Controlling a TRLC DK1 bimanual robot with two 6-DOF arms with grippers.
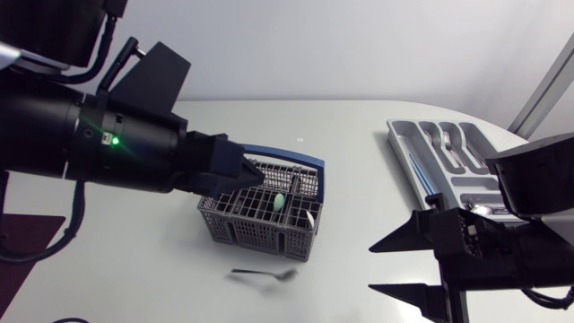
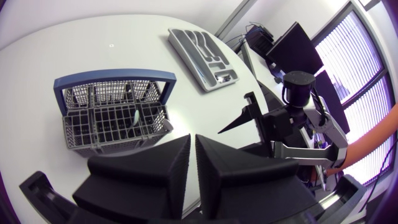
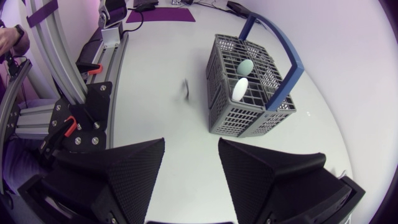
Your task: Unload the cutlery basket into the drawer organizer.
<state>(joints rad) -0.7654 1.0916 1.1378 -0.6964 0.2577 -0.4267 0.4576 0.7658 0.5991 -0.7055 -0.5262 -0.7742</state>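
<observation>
Grey plastic with a blue handle: the cutlery basket (image 1: pixel 260 235) is seen mid-table, with pale-handled pieces (image 1: pixel 280 202) stood upright in it. One dark utensil (image 1: pixel 265 273) is spotted flat on the white table (image 1: pixel 359 126), just beside the basket's near wall. The drawer organizer (image 1: pixel 401 148) is set well apart to the right, with cutlery laid in it. The left pincer (image 1: pixel 254 172) is held above the basket, all but closed and empty; the right pincer (image 1: pixel 387 267) is spread wide, nothing gripped.

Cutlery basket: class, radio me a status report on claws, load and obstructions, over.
Left claw shut, empty, by basket. Right claw open, empty. Two pale pieces inside; loose utensil on table alongside.
</observation>
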